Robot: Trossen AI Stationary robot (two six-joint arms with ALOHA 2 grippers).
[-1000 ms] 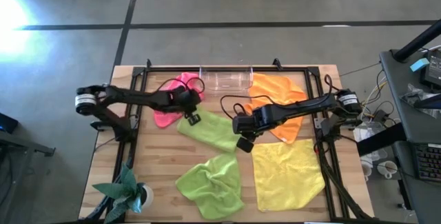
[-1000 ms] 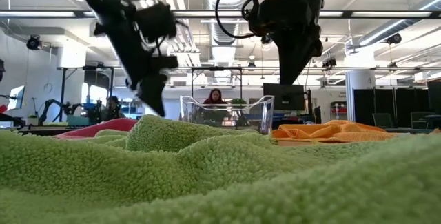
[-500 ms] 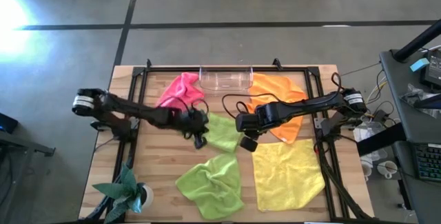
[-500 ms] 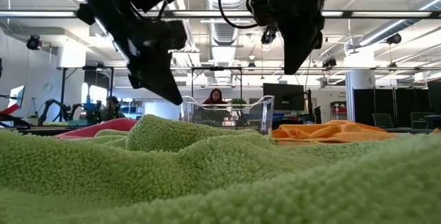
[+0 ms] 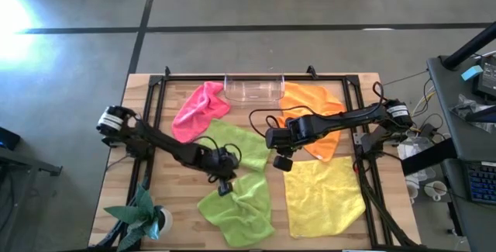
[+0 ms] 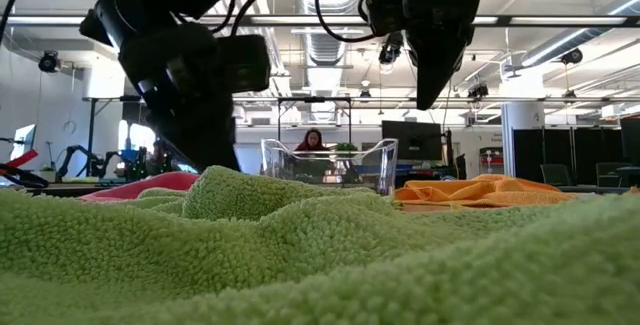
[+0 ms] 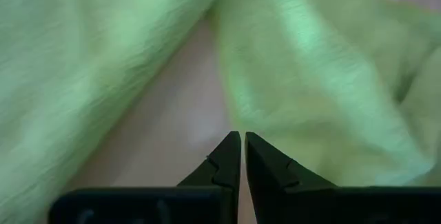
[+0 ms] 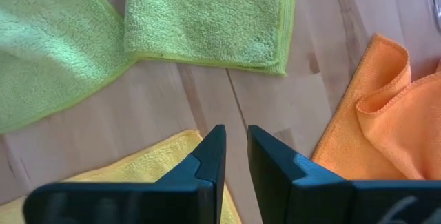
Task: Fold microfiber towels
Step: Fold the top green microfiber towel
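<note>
Left gripper [image 5: 223,182] has swung from the far pink towel [image 5: 198,109] to the gap between the two green towels, jaws clenched, empty. The middle green towel [image 5: 236,145] now lies folded. Right gripper [image 5: 280,162] hovers over the yellow towel [image 5: 322,196], jaws slightly parted, holding nothing. Next target is probably the crumpled near green towel [image 5: 239,210].

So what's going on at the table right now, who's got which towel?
Neither arm holds a towel. The left gripper is shut and empty, low over the bare wood between the two lime green towels. The right gripper hangs empty above the middle of the table, fingers slightly apart, near the yellow towel's corner. The hot pink towel and orange towel lie rumpled beside the clear plastic tray.
</note>
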